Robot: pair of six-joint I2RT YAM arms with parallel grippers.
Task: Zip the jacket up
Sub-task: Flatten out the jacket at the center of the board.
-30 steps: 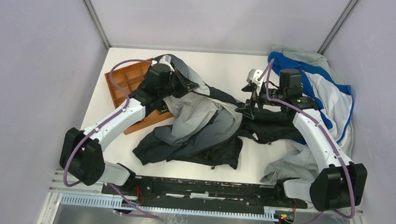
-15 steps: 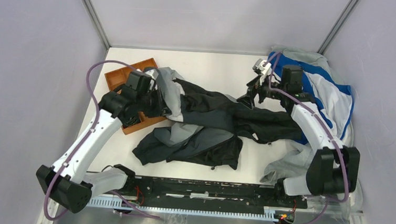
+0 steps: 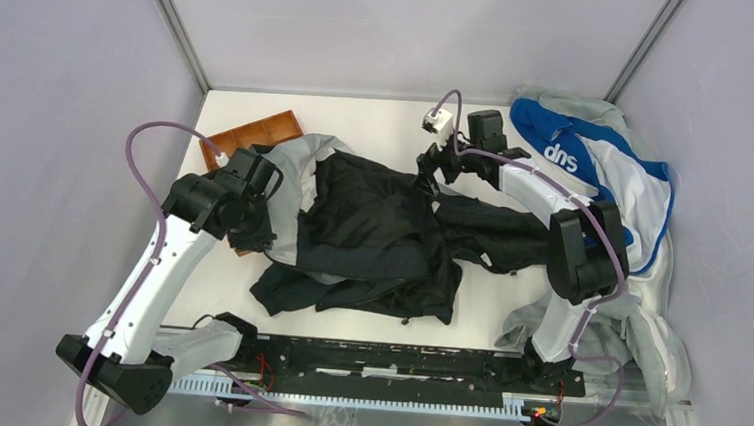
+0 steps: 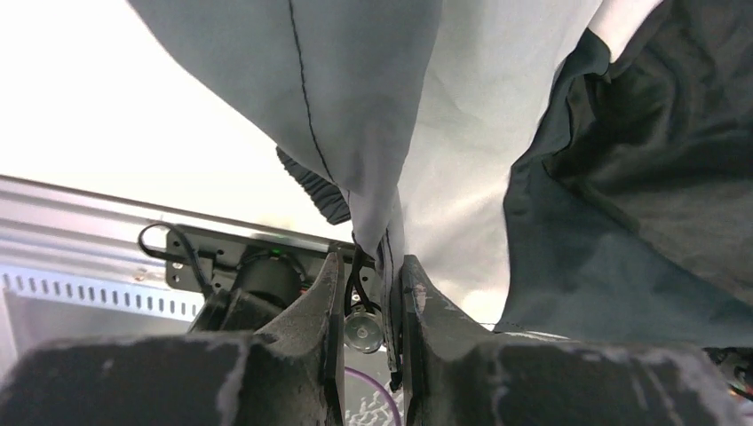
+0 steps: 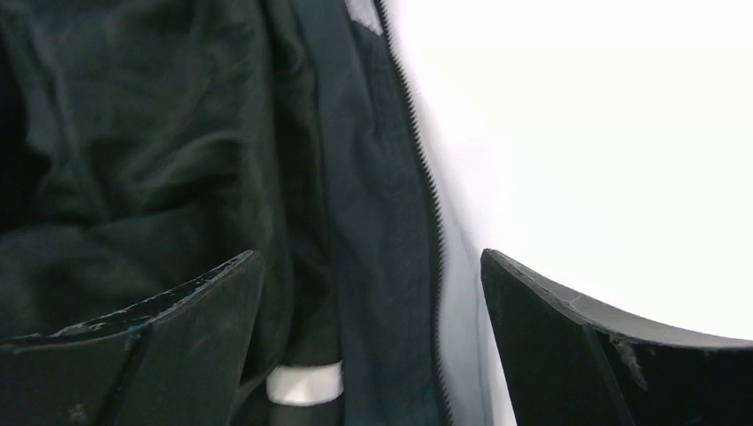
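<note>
White tabletop (image 3: 380, 118) between pale lilac walls carries the hooded grey-to-black fabric jacket (image 3: 372, 233), spread at centre. Its light grey edge is pinched by the left gripper (image 4: 371, 266), while the right gripper (image 5: 368, 262) hangs spread wide over the dark zipper teeth (image 5: 424, 177). At far right, a blue-and-white garment (image 3: 626, 180) shows white letters (image 3: 557, 157) reading "dns".

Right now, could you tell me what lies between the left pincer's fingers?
A light grey fold of the jacket is pinched in the left pincer; the left wrist view shows it.
</note>
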